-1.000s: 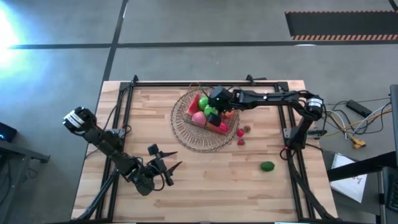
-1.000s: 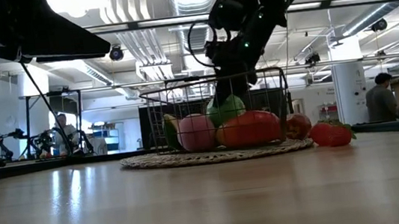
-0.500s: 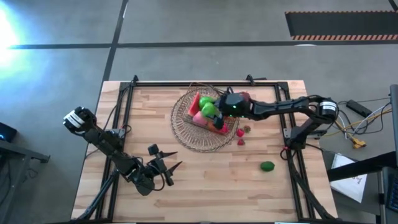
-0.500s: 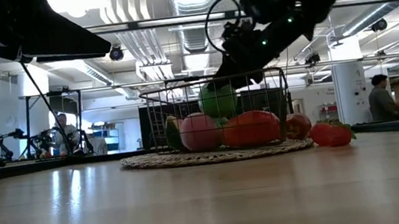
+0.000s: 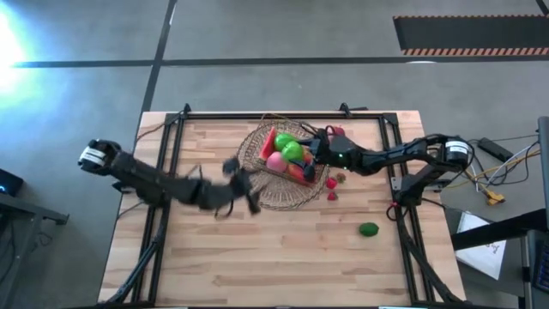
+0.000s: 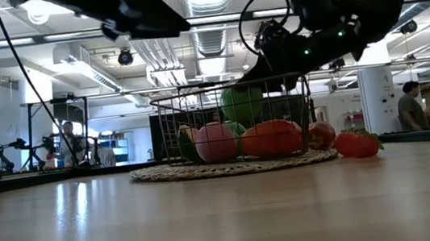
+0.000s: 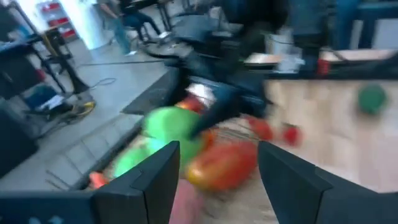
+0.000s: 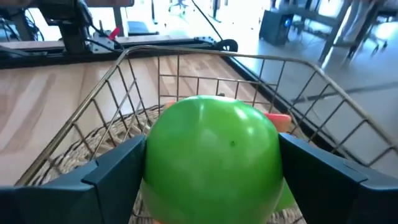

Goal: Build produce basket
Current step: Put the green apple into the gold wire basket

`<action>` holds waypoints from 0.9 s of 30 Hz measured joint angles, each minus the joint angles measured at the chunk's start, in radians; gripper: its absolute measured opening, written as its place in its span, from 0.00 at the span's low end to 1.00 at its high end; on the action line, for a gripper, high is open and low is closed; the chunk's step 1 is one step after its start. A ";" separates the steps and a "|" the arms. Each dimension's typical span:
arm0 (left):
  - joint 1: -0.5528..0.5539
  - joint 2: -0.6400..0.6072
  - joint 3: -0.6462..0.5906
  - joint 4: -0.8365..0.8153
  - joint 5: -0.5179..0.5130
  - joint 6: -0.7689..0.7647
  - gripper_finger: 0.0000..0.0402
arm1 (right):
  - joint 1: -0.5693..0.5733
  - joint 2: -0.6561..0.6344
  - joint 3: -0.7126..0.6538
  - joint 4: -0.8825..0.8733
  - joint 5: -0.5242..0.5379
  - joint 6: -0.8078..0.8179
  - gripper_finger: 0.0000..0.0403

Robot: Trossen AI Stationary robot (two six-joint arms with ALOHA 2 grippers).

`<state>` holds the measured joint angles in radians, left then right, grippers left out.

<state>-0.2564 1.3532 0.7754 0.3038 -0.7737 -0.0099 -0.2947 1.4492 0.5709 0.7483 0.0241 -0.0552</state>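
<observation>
- Holding a bright green apple [image 8: 212, 155] between its two dark fingers [image 8: 115, 171], the right gripper [image 5: 310, 151] hangs over the wire basket [image 5: 268, 142]; the jaws stand wide around the fruit, one finger on each side of it.
- Below and in front of these jaws lies the open top of the basket, with the other produce under the held apple.
- The left gripper [image 5: 243, 187] is stretched out over the table [image 5: 274, 257], near the edge of the round woven tray [image 5: 262, 193] on the side away from the right arm; its jaws are part open and hold nothing.
- In front of the left jaws, in the left wrist view, a green piece [image 7: 171, 124] and a red piece [image 7: 224, 165] show in blur.
- Count in the basket, as far as I can see from above: two green pieces, one pink piece [image 5: 274, 161], two large red pieces [image 5: 300, 172]; small orange parts I cannot count.
- One basket, standing on one round tray.
- Outside the basket, past the right jaws toward the table's near edge: two small red pieces [image 5: 333, 195] just beside the tray, and one dark green piece [image 5: 368, 228] well apart from them.
- People [image 6: 414, 106] show in the room behind the table.
</observation>
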 joint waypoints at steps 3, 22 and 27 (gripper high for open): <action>0.184 -0.025 0.024 0.006 0.278 0.020 0.49 | 0.000 -0.024 -0.048 0.068 -0.004 -0.021 0.81; 0.584 0.277 0.196 0.115 1.035 0.121 0.48 | -0.002 -0.073 -0.120 0.215 -0.179 -0.045 0.81; 0.584 0.275 0.178 0.114 1.036 0.128 0.39 | 0.000 -0.076 -0.131 0.218 -0.180 -0.047 0.81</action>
<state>0.3276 1.6286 0.9535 0.4177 0.2619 0.1183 -0.2951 1.3735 0.4399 0.9666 -0.1560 -0.1023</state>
